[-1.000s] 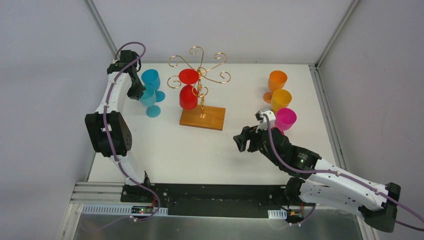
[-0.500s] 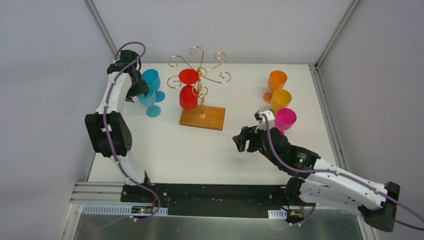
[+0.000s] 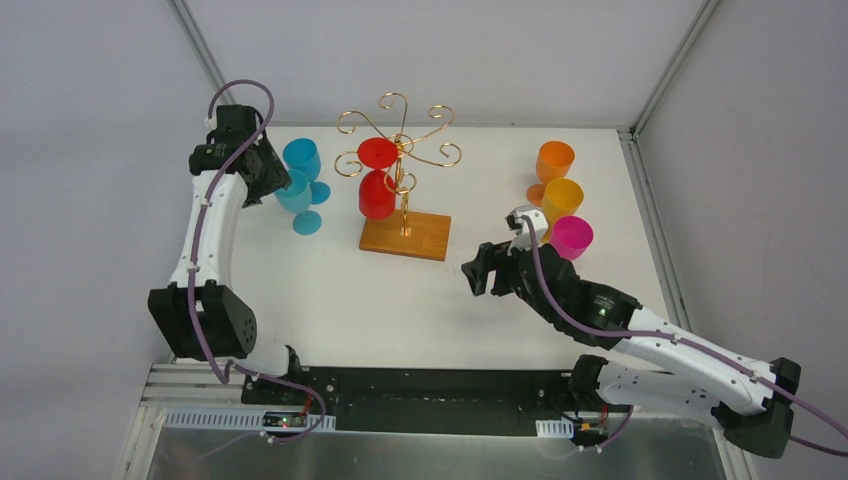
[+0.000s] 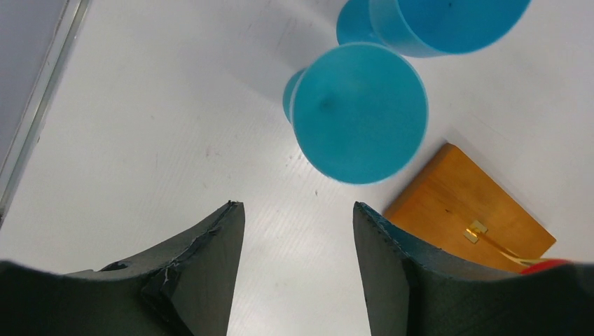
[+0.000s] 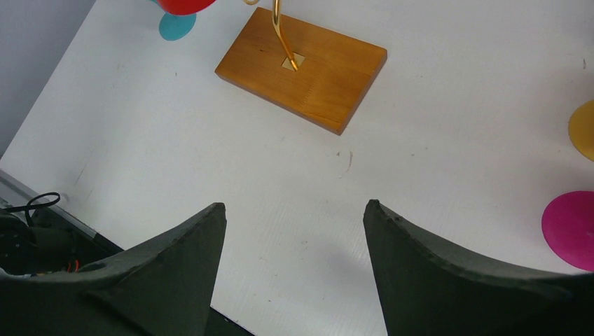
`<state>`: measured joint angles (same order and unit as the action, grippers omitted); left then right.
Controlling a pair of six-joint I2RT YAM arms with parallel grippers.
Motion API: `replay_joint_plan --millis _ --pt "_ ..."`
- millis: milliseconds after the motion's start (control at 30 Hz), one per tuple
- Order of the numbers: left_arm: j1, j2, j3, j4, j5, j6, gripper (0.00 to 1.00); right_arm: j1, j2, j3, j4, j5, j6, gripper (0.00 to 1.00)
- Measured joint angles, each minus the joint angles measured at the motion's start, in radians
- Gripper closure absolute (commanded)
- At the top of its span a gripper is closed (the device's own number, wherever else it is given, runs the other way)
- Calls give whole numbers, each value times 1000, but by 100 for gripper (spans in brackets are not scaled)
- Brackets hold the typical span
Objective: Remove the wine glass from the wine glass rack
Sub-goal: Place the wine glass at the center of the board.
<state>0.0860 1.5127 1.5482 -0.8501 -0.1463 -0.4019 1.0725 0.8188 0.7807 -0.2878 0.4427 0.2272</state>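
Both pairs of jaws are held open and empty, the left gripper having been let off the blue glass left of the rack and the right gripper widened and brought nearer the rack, on which one red glass is left hanging, untaken.

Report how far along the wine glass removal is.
Done: the near blue glass, far blue glass, orange glass, yellow glass and magenta glass stand on the table, off the wine glass rack. In hand: nothing; the left gripper is open above the near blue glass, the right gripper open, facing the rack's base. Left: the red glass hangs upside down on the rack.
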Motion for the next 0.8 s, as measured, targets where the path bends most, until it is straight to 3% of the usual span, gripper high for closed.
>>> replay_joint_plan --millis 433,800 --pt "-114 -208 -117 -1 69 -11 41 -86 86 226 -63 8 -38 26" --pt "-232 -377 -235 1 200 -38 41 -124 119 282 -71 -39 -53 26"
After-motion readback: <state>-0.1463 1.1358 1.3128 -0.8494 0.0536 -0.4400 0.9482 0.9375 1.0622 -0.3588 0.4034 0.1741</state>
